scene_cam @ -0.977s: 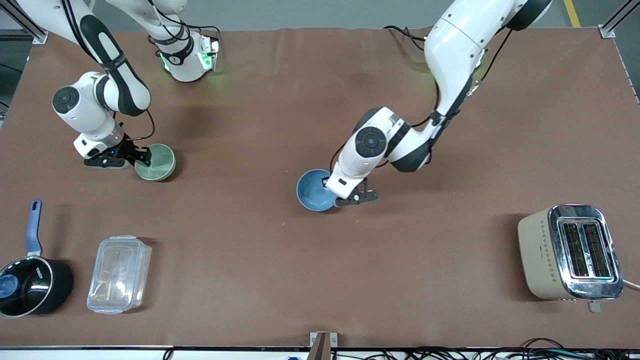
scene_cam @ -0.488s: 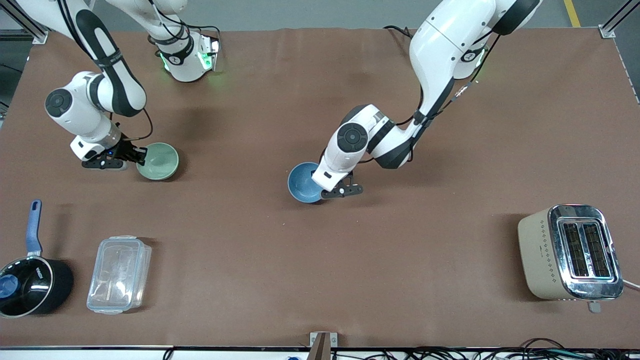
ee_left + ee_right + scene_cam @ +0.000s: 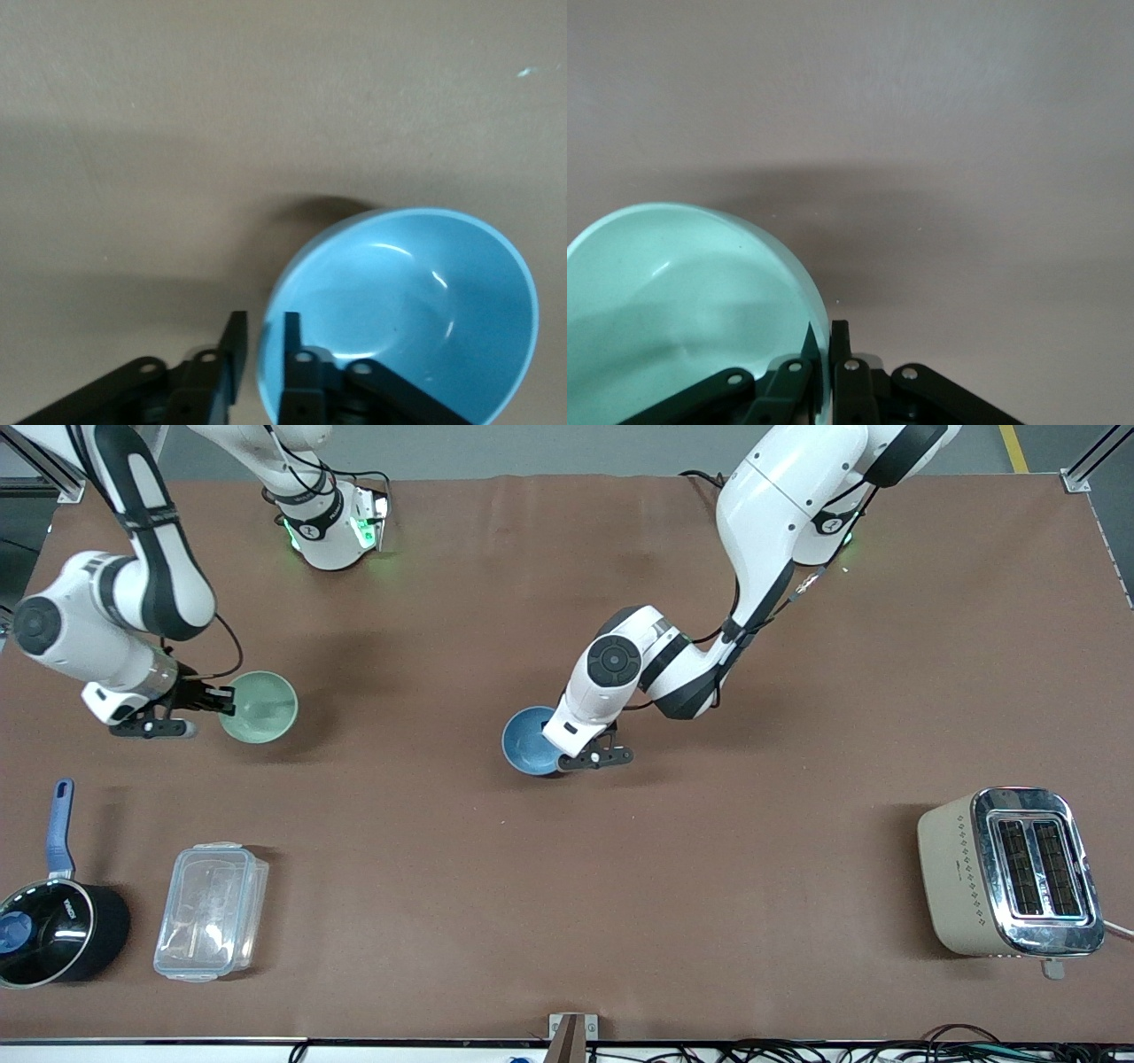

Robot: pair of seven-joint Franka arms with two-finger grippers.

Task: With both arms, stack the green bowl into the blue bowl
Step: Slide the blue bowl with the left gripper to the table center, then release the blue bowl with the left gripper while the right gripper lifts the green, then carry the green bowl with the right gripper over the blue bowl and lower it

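The green bowl (image 3: 259, 707) hangs by its rim from my right gripper (image 3: 227, 701), above the brown table toward the right arm's end. In the right wrist view the fingers (image 3: 843, 354) pinch the green bowl's (image 3: 682, 301) rim, one inside and one outside. The blue bowl (image 3: 528, 740) stands near the middle of the table, my left gripper opening around its rim. In the left wrist view one finger (image 3: 291, 341) is inside the blue bowl (image 3: 416, 301) and the other outside its rim. The two bowls are far apart.
A black saucepan with a blue handle (image 3: 53, 930) and a clear plastic container (image 3: 211, 911) sit near the front edge at the right arm's end. A beige toaster (image 3: 1010, 872) stands near the front edge at the left arm's end.
My left gripper has carried the blue bowl toward the right arm's end. My right gripper has lifted the green bowl and drawn it slightly toward its own end of the table.
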